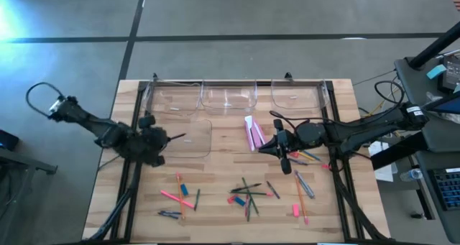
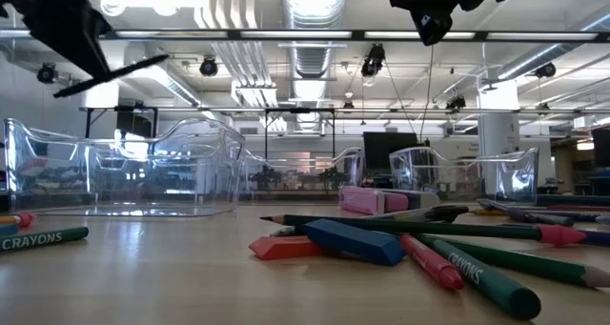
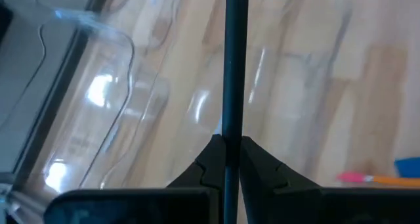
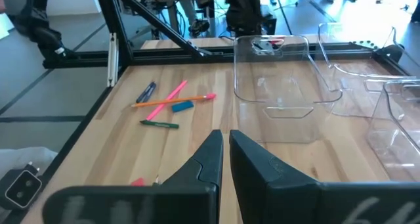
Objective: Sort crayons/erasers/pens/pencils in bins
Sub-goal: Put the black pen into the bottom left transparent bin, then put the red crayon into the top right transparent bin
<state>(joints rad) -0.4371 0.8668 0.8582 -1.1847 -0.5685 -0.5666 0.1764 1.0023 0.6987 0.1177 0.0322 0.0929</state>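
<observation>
My left gripper (image 1: 164,139) hangs above the table's left side, shut on a thin dark stick (image 3: 235,66), a pen or pencil. Its free end reaches over the lone clear bin (image 1: 192,139) that stands mid-table. Three more clear bins (image 1: 228,95) line the far edge. My right gripper (image 1: 269,148) waits shut and empty above the table's right half, beside a pink and white stapler. Crayons, pens and pencils (image 1: 248,195) lie scattered on the near half, with blue erasers (image 1: 184,189) and pink ones among them. My left gripper pinches the dark stick's lower part (image 3: 230,159) between its two fingers (image 3: 205,159). The stick runs along the fingers and juts out well past their tips. It is lifted clear of the table and slants in the air (image 2: 114,72).
Black frame rails (image 1: 129,166) run along the table's left and right sides. More coloured sticks (image 1: 305,157) lie under my right arm. In the low view a blue eraser (image 2: 355,241) and green crayons (image 2: 477,273) lie close to the near edge.
</observation>
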